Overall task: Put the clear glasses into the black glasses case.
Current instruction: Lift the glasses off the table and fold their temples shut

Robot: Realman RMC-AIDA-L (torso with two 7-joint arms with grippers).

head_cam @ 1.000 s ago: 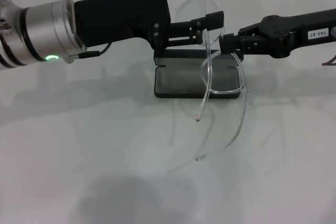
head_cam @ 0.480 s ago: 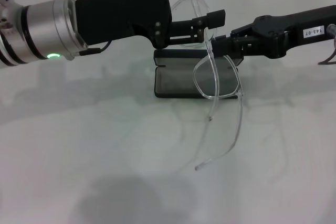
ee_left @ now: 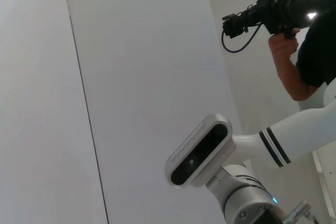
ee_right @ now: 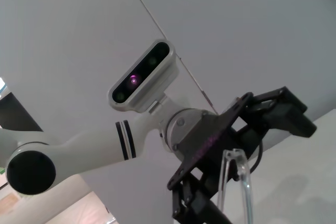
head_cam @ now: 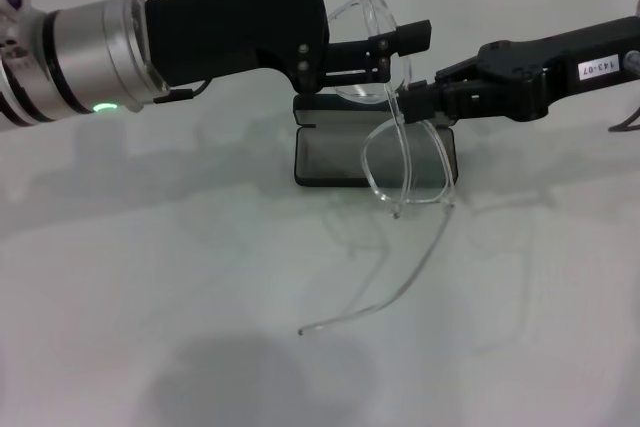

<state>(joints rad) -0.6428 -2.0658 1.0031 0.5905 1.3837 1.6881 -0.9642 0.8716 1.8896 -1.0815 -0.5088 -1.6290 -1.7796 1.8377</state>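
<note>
The clear glasses [head_cam: 404,161] hang in the air over the black glasses case [head_cam: 330,159], which lies open on the white table with its grey lining up. My left gripper [head_cam: 383,53] reaches in from the left and is open by the upper end of the lens. From the right, my right gripper [head_cam: 408,103] is shut on the frame just above the case. One thin clear arm trails down towards the table in front of the case. The right wrist view shows a strip of the clear glasses [ee_right: 242,182] rising beside the left arm's black gripper.
The white table [head_cam: 200,277] spreads wide in front of the case. A wall runs along its far edge. In the left wrist view a person [ee_left: 315,51] holds a black device with a cable beyond the robot's other arm.
My right gripper has moved left and slightly down with the glasses. The lens has swung lower over the case, and the trailing clear arm has swept left and down. The left gripper has barely moved.
</note>
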